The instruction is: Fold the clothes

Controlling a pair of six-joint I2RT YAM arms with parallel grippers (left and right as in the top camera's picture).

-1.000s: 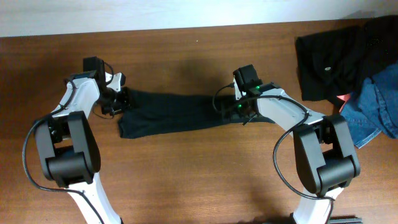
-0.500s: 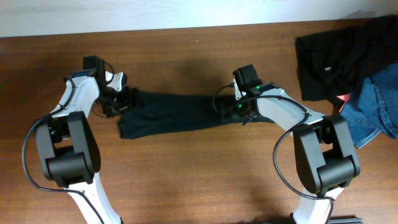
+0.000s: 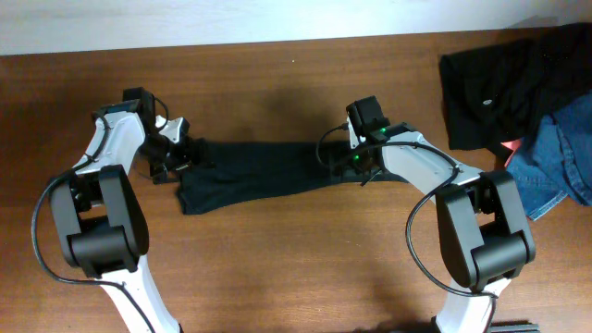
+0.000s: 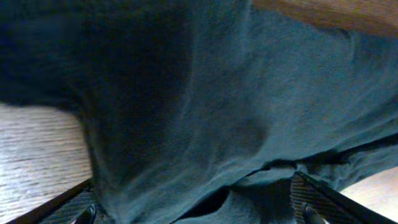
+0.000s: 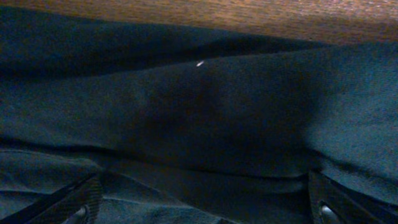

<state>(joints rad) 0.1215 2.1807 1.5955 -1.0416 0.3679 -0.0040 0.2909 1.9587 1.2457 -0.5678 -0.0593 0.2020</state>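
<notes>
T-shirt under left claw, right claw

The black T-shirt (folded into a long band) lies on the table.

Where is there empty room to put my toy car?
The table is bare in the middle, nearer than the black T-shirt, and also beyond it up to the far edge. The far right corner is crowded with piled clothes.
</notes>
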